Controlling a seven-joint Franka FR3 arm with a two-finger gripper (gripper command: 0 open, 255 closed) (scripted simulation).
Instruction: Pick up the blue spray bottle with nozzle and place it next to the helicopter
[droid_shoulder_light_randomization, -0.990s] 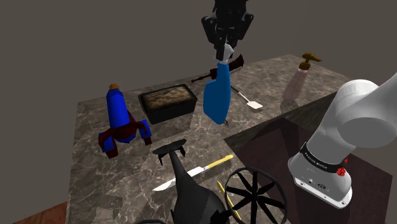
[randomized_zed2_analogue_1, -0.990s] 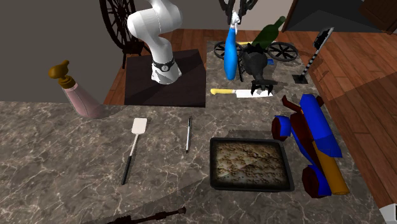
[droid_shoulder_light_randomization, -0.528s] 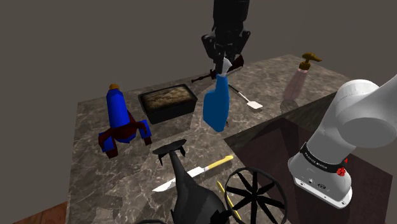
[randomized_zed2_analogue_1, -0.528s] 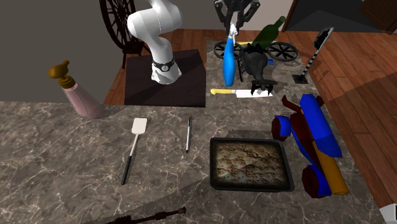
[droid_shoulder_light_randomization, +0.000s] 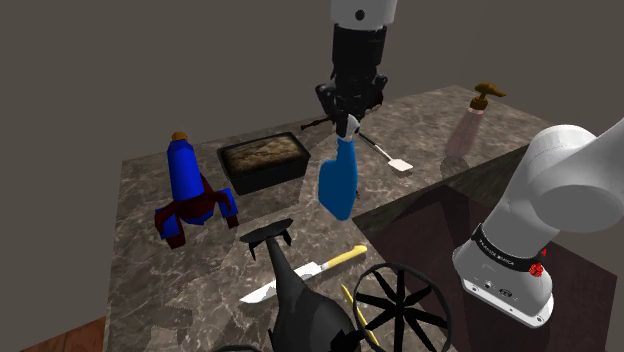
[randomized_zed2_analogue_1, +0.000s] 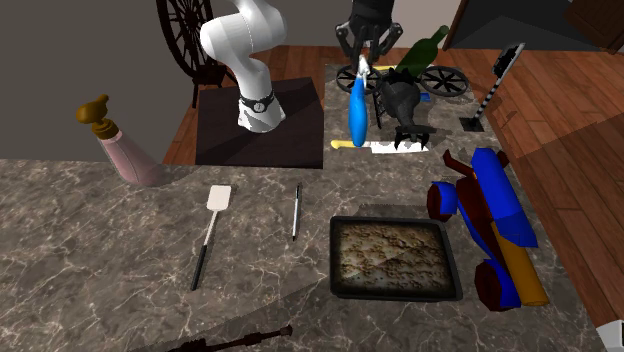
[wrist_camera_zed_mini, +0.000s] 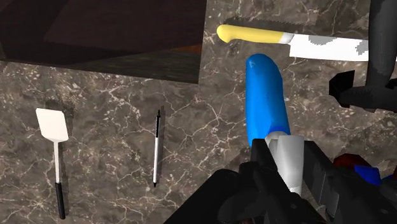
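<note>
One gripper (droid_shoulder_light_randomization: 348, 118) carries one load: its two black fingers are clamped on the pale nozzle neck of the blue spray bottle (droid_shoulder_light_randomization: 340, 180), so the blue body dangles below them, tilted, its base apparently clear of the marble countertop (droid_shoulder_light_randomization: 150, 270); held by the neck like this, it can be set down base first. The bottle hangs in the air near the helicopter (droid_shoulder_light_randomization: 298, 300), off the helicopter's finned end. In the wrist view its body points towards the yellow-handled knife (wrist_camera_zed_mini: 280, 37), which lies just beside that same end of the helicopter. I judge the carry nearly done and the lowering to be the step in hand. Bare marble beside the helicopter looks scarce, since the knife takes up part of it; the risk is that the tilted base lands on the blade or nudges the fins, and the bottle topples on release.
</note>
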